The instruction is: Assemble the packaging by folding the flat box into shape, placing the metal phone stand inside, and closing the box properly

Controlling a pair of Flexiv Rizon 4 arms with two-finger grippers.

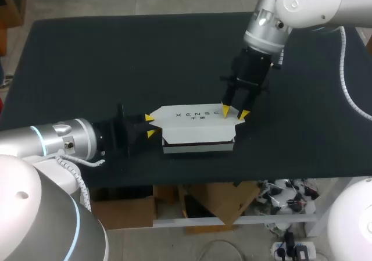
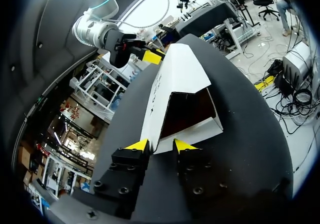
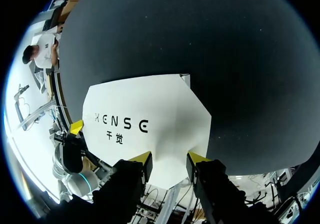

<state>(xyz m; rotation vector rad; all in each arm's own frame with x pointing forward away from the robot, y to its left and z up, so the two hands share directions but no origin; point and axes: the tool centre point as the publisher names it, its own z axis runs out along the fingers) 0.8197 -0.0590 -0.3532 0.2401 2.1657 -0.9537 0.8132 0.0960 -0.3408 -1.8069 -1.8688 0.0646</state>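
Observation:
The white box [image 1: 197, 134] lies in the middle of the black table with its printed lid [image 1: 195, 116] partly raised. My left gripper [image 1: 150, 125] sits at the box's left end, open. In the left wrist view the box [image 2: 176, 77] narrows to a corner that lies between its fingertips [image 2: 137, 145], and the dark inside [image 2: 187, 112] shows under the lid. My right gripper [image 1: 234, 112] stands open over the lid's right end flap. In the right wrist view the lid [image 3: 145, 114] faces the right gripper [image 3: 170, 160], its flap between the fingers. No metal stand shows.
Black table [image 1: 116, 57] stretches bare around the box on all sides. Its front edge [image 1: 232, 179] runs a short way in front of the box. Both arms come in low, one at each end of the box.

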